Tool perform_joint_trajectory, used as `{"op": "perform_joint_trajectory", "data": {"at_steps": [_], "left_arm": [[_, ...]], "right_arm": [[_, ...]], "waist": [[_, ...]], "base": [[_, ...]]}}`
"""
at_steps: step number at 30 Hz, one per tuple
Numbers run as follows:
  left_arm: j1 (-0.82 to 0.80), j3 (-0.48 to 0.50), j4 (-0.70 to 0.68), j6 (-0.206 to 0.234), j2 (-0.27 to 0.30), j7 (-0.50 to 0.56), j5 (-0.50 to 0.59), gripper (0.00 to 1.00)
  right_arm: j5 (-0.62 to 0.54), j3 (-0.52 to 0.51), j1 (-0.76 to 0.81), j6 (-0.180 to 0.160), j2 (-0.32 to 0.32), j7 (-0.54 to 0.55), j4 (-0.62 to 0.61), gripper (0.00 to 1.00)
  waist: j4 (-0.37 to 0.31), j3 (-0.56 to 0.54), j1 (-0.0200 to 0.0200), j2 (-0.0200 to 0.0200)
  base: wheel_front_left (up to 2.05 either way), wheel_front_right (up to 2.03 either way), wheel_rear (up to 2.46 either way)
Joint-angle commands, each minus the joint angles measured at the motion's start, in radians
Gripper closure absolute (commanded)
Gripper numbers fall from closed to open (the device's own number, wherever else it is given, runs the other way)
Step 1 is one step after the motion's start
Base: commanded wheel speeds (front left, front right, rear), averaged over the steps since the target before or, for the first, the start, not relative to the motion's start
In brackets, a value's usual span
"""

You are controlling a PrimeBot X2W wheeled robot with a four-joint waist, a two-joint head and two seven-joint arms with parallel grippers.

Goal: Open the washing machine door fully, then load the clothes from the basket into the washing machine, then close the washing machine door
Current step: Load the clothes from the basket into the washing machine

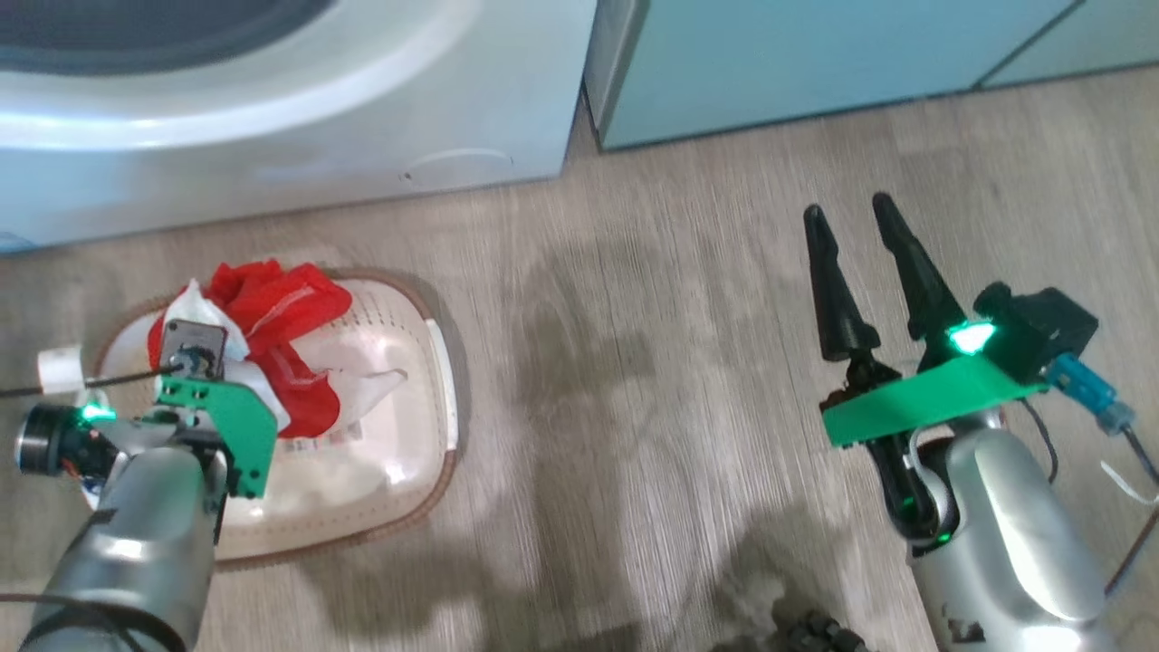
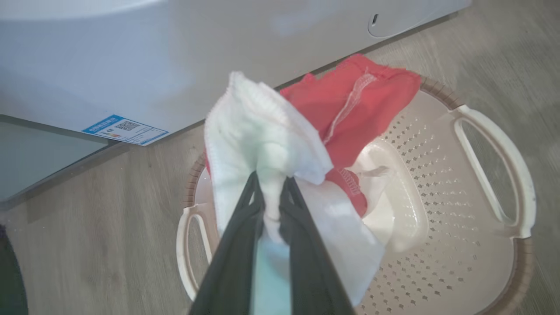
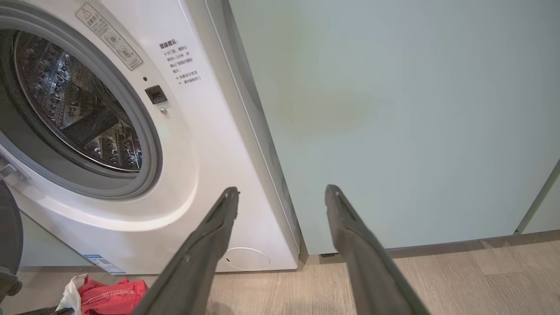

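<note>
The basket [image 1: 442, 389], cream with a brown rim, stands on the floor in front of the washing machine [image 1: 362, 109]. My left gripper [image 2: 270, 181] hangs over it, shut on a white fold of the clothes [image 2: 350, 109], and the red and white bundle is lifted partly above the basket [image 2: 481, 245]. In the head view the clothes [image 1: 272, 299] bunch at the basket's far side. My right gripper [image 1: 847, 208] hovers open and holds nothing, off to the right. In the right wrist view the right gripper [image 3: 281, 191] faces the washing machine [image 3: 205, 153], whose steel drum is uncovered. The washing machine door [image 3: 8, 236] shows as a dark edge at far left.
Pale teal cabinets [image 1: 815, 63] stand right of the washer, close ahead of the right gripper in the right wrist view [image 3: 393, 109]. Wood-look floor [image 1: 652, 407] lies open between the basket and the right arm. A blue sticker [image 2: 124, 130] marks the washer's lower front.
</note>
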Motion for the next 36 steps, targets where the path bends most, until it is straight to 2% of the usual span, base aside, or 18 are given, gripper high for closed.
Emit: {"op": "perform_joint_trajectory", "data": {"at_steps": [1, 11, 12, 13, 14, 20, 29, 36], "left_arm": [[0.013, 0.018, -0.033, 0.010, 0.029, -0.018, -0.009, 1.00], [0.179, 0.013, -0.446, 0.045, 0.055, -0.021, 0.005, 1.00], [0.179, 0.013, -0.446, 0.045, 0.055, -0.021, 0.005, 1.00], [0.208, 0.018, -0.525, 0.053, 0.060, -0.021, 0.007, 1.00], [0.208, 0.018, -0.525, 0.053, 0.060, -0.021, 0.007, 1.00], [0.285, 0.048, -0.741, 0.069, 0.066, -0.021, 0.000, 1.00], [0.400, 0.127, -1.027, 0.073, 0.033, -0.021, -0.017, 1.00], [0.483, 0.156, -1.178, 0.067, -0.012, -0.021, 0.001, 1.00]], "right_arm": [[-0.005, 0.015, 0.021, 0.000, -0.002, -0.009, -0.023, 0.00], [-0.010, -0.007, 0.077, 0.000, -0.002, -0.009, -0.009, 0.00], [-0.010, -0.007, 0.077, 0.000, -0.002, -0.009, -0.009, 0.00], [-0.010, -0.007, 0.086, 0.000, -0.002, -0.009, -0.007, 0.00], [-0.010, -0.007, 0.086, 0.000, -0.002, -0.009, -0.007, 0.00], [-0.014, -0.010, 0.109, 0.000, -0.002, -0.009, -0.001, 0.00], [-0.020, -0.014, 0.131, 0.000, -0.002, -0.009, 0.004, 0.00], [-0.024, -0.025, 0.150, 0.000, -0.002, -0.009, 0.006, 0.00]], "waist": [[0.015, -0.048, 0.0001, -0.0001], [0.047, -0.177, 0.0001, -0.0001], [0.047, -0.177, 0.0001, -0.0001], [0.052, -0.196, 0.0001, -0.0001], [0.052, -0.196, 0.0001, -0.0001], [0.063, -0.247, 0.0001, -0.0001], [0.069, -0.311, 0.0001, -0.0001], [0.072, -0.351, 0.0001, -0.0001]], "base": [[0.00, 0.00, 0.00], [0.00, 0.00, 0.00], [0.00, 0.00, 0.00], [0.00, 0.00, 0.00], [0.00, 0.00, 0.00], [0.00, 0.00, 0.00], [0.00, 0.00, 0.00], [0.00, 0.00, 0.00]]}}
